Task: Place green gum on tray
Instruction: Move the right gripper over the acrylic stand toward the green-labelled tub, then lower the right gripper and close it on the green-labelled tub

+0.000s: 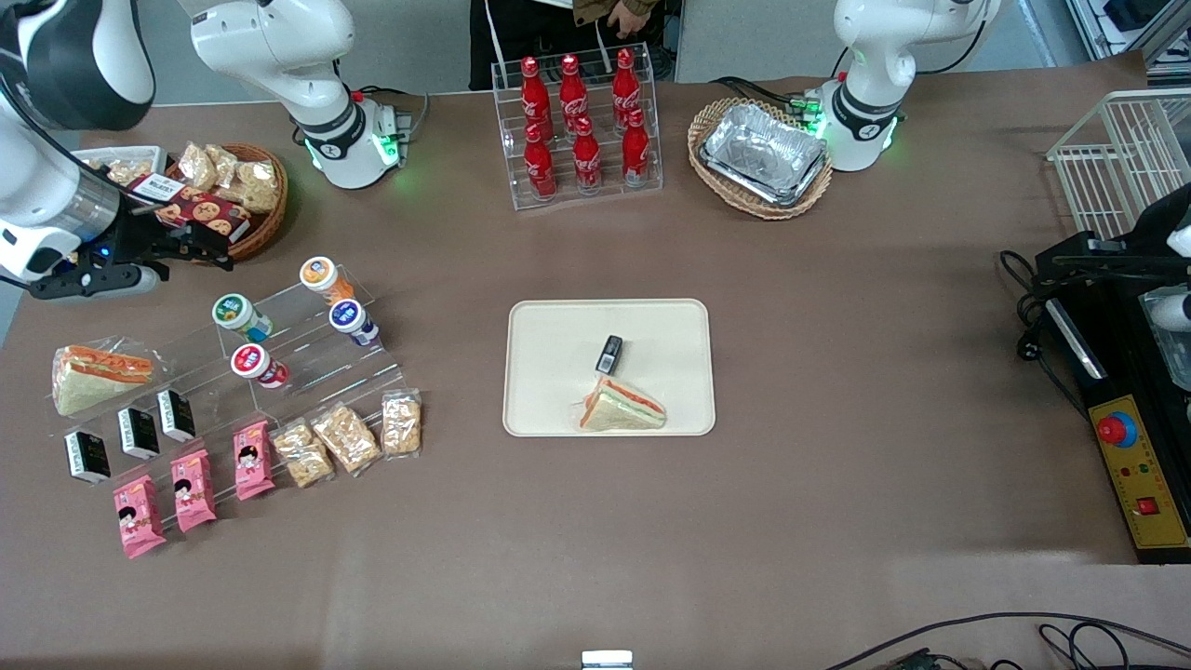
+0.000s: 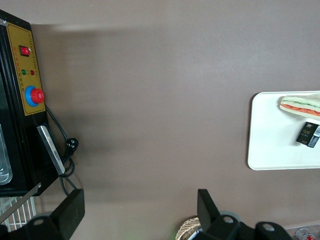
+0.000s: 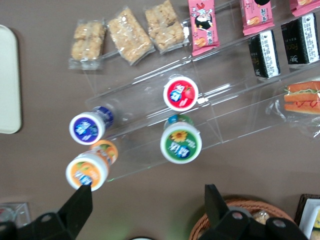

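Observation:
The green gum (image 1: 233, 312) stands on the upper step of a clear acrylic stand, toward the working arm's end of the table; its green-labelled lid also shows in the right wrist view (image 3: 181, 145). The cream tray (image 1: 558, 321) lies flat at the table's middle and holds a sandwich (image 1: 622, 409) and a small black pack (image 1: 609, 354); its rim shows in the right wrist view (image 3: 7, 80). My gripper (image 1: 219, 253) hangs open and empty above the table, farther from the front camera than the green gum, and in the right wrist view the gripper (image 3: 147, 202) has its fingers spread wide.
On the stand beside the green gum are a red-lidded bottle (image 1: 251, 361), a blue-lidded bottle (image 1: 349, 316) and an orange bottle (image 1: 321, 274). A wicker snack basket (image 1: 242, 186) sits close to the gripper. Snack packs lie nearer the camera. A cola rack (image 1: 582, 121) stands farther back.

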You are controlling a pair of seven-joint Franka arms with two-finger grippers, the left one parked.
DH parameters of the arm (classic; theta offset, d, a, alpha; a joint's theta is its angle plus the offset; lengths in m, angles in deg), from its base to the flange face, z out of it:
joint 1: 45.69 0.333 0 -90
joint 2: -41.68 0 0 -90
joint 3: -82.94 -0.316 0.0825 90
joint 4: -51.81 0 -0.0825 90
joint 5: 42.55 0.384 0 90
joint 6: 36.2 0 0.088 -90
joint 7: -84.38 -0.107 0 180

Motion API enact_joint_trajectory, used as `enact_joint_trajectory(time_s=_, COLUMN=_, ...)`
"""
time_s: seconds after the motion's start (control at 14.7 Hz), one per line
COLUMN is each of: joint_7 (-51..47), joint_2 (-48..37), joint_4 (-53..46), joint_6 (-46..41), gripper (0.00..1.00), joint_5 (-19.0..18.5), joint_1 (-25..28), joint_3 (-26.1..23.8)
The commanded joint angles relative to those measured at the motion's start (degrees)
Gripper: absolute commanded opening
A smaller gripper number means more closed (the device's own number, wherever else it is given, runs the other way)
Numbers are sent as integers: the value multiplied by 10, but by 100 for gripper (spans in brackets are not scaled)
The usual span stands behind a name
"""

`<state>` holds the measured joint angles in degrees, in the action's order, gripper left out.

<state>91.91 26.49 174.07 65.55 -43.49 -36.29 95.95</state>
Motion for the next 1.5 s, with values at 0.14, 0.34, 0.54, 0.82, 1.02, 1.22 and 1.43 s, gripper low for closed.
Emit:
enact_joint_trajectory(time_s=0.14, joint_7=38, joint_2=-2, joint_4=70, joint_6=92, gripper=100, joint_5=-21, joint_1=1, joint_3=32)
enact_joint_trajectory(time_s=0.34, joint_7=38, joint_2=10, joint_4=97, joint_6=135, gripper=100, joint_5=-22, joint_1=1, joint_3=32)
enact_joint_trajectory(time_s=0.54, joint_7=38, joint_2=20, joint_4=116, joint_6=165, gripper=100, joint_5=-22, joint_1=1, joint_3=32)
enact_joint_trajectory(time_s=0.82, joint_7=38, joint_2=29, joint_4=132, joint_6=185, gripper=100, joint_5=-23, joint_1=2, joint_3=32)
enact_joint_trajectory(time_s=1.02, joint_7=38, joint_2=40, joint_4=146, joint_6=214, gripper=100, joint_5=-23, joint_1=1, joint_3=32)
enact_joint_trajectory(time_s=1.22, joint_7=38, joint_2=50, joint_4=147, joint_6=223, gripper=100, joint_5=-23, joint_1=1, joint_3=32)
enact_joint_trajectory(time_s=1.43, joint_7=43, joint_2=51, joint_4=147, joint_6=223, gripper=75, joint_5=-23, joint_1=1, joint_3=32)
